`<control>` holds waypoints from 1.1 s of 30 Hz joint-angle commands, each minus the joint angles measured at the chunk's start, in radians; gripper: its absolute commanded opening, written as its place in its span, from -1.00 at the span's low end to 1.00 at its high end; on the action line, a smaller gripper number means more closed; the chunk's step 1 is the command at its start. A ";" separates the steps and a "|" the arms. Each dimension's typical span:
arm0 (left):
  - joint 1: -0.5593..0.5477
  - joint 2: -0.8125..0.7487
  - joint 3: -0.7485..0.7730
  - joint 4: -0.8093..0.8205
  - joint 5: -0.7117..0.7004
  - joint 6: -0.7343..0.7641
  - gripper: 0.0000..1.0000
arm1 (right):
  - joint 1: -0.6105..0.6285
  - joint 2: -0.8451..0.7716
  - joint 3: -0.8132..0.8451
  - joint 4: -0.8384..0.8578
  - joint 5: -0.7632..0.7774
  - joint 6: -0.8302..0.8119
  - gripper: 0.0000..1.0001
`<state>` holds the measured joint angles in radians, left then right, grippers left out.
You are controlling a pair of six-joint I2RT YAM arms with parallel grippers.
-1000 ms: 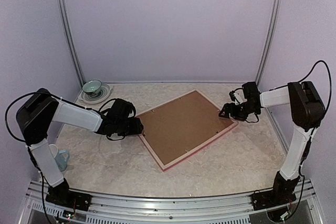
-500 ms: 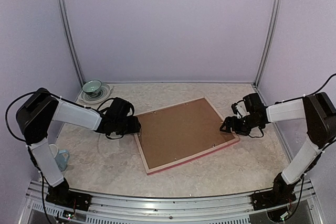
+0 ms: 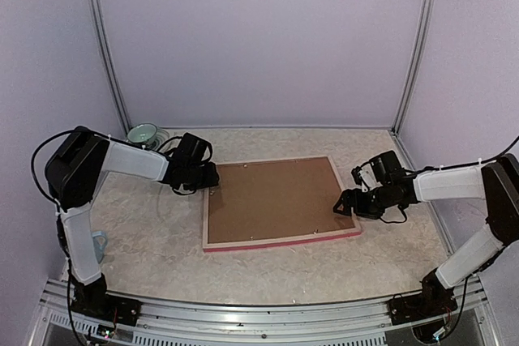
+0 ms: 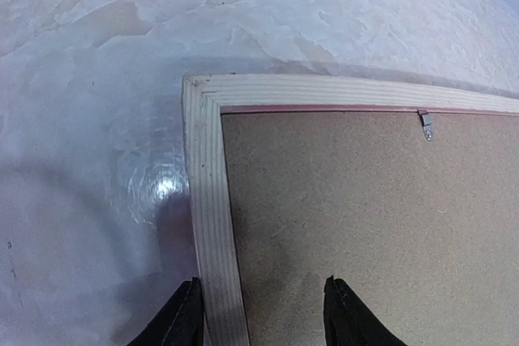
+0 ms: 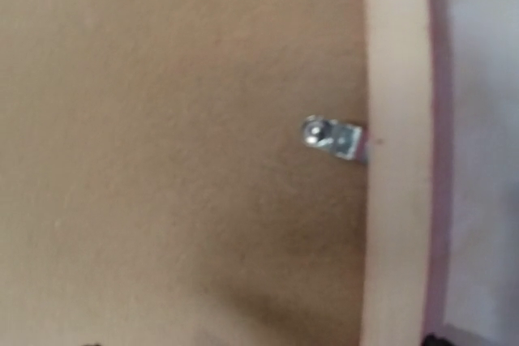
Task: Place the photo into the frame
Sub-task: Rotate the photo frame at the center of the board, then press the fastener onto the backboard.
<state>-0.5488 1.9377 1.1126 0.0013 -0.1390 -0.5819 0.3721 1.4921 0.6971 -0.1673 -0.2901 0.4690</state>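
Left gripper (image 4: 261,318) stands part-way open at the far-left corner of the frame (image 4: 209,200). One finger is on the table side of the left rail and the other is over the backing board (image 3: 272,200), with a gap on the board side, so it straddles the rail and does not clamp it. Right gripper (image 3: 344,202) sits low over the frame's right edge. Its wrist view shows only dark tips at the bottom corners, so the jaws are wide and hold nothing.

The frame lies flat at mid-table between the two grippers, pale wood face up, with a pink edge showing along the near rail. The brown backing board fills its opening. A small metal clip (image 5: 332,137) reaches from the right rail over the board, and another (image 4: 426,123) sits on the far rail.

The photo is not visible in any view, and whether it lies under the board cannot be told.

Judgement: the frame is being squared up, back side up. If the photo is not yet inside, the next move calls for turning the clips aside and lifting the board. This is fine work, since the clips are small and lie flat.

On the table (image 3: 154,232), a bowl (image 3: 143,132) stands in the far-left corner, well apart from the frame.
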 commanded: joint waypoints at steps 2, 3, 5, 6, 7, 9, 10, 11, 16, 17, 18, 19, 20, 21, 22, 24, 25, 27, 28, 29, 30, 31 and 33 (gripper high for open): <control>-0.004 0.057 0.145 -0.037 0.050 0.036 -0.01 | 0.057 -0.046 -0.003 0.071 -0.063 0.012 0.68; 0.001 0.054 0.148 -0.054 0.047 0.038 -0.01 | 0.059 -0.055 -0.006 0.068 -0.052 0.009 0.68; 0.012 0.029 0.138 -0.080 0.051 0.043 -0.01 | 0.059 -0.077 -0.015 0.058 -0.022 0.004 0.68; 0.017 0.012 0.129 -0.096 0.053 0.046 -0.01 | 0.059 -0.088 -0.017 0.051 -0.005 -0.001 0.68; 0.019 -0.012 0.117 -0.107 0.064 0.049 -0.01 | 0.059 -0.098 -0.016 0.044 0.007 -0.007 0.68; 0.021 -0.040 0.090 -0.120 0.096 0.053 0.00 | 0.059 -0.112 -0.014 0.035 0.027 -0.020 0.69; 0.020 -0.049 0.071 -0.120 0.119 0.052 0.00 | 0.059 -0.118 -0.011 0.030 0.035 -0.024 0.69; 0.019 -0.060 0.060 -0.117 0.131 0.051 -0.01 | 0.059 -0.120 -0.007 0.029 0.045 -0.029 0.69; 0.016 -0.053 0.051 -0.159 0.144 0.044 -0.02 | 0.059 -0.114 0.006 0.023 0.062 -0.051 0.69; 0.016 -0.052 0.050 -0.164 0.142 0.044 -0.02 | 0.059 -0.112 0.008 0.019 0.062 -0.053 0.69; 0.016 -0.052 0.050 -0.165 0.121 0.045 -0.03 | 0.059 -0.112 0.009 0.018 0.062 -0.056 0.69; 0.016 -0.051 0.051 -0.171 0.108 0.045 -0.03 | 0.059 -0.112 0.010 0.015 0.065 -0.057 0.68; 0.015 -0.051 0.054 -0.180 0.097 0.048 -0.03 | 0.059 -0.114 0.010 0.013 0.068 -0.059 0.69; 0.012 -0.049 0.059 -0.191 0.077 0.054 -0.04 | 0.059 -0.116 0.010 0.010 0.073 -0.059 0.69; 0.008 -0.047 0.065 -0.208 0.052 0.057 -0.04 | 0.059 -0.119 0.010 0.007 0.080 -0.059 0.69; -0.003 -0.051 0.066 -0.220 0.006 0.068 -0.04 | 0.059 -0.124 0.010 0.004 0.092 -0.060 0.70; -0.008 -0.056 0.063 -0.221 -0.012 0.071 -0.04 | 0.059 -0.127 0.010 0.001 0.098 -0.060 0.71; -0.011 -0.063 0.060 -0.218 -0.021 0.078 -0.03 | 0.059 -0.127 0.010 0.002 0.102 -0.058 0.74; -0.010 -0.062 0.059 -0.218 -0.021 0.080 -0.03 | 0.059 -0.126 0.010 0.004 0.104 -0.056 0.77; -0.010 -0.058 0.061 -0.218 -0.022 0.084 -0.03 | 0.059 -0.123 0.010 0.005 0.104 -0.056 0.79; -0.009 -0.051 0.060 -0.218 -0.023 0.085 -0.03 | 0.059 -0.119 0.011 0.007 0.104 -0.054 0.82; -0.008 -0.045 0.059 -0.217 -0.022 0.087 -0.03 | 0.059 -0.116 0.012 0.010 0.105 -0.052 0.85; -0.007 -0.031 0.053 -0.207 -0.023 0.087 -0.03 | 0.059 -0.110 0.014 0.010 0.106 -0.049 0.92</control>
<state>-0.5545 1.8973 1.1778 -0.2039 -0.1318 -0.5156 0.4225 1.3853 0.6891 -0.1558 -0.2008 0.4179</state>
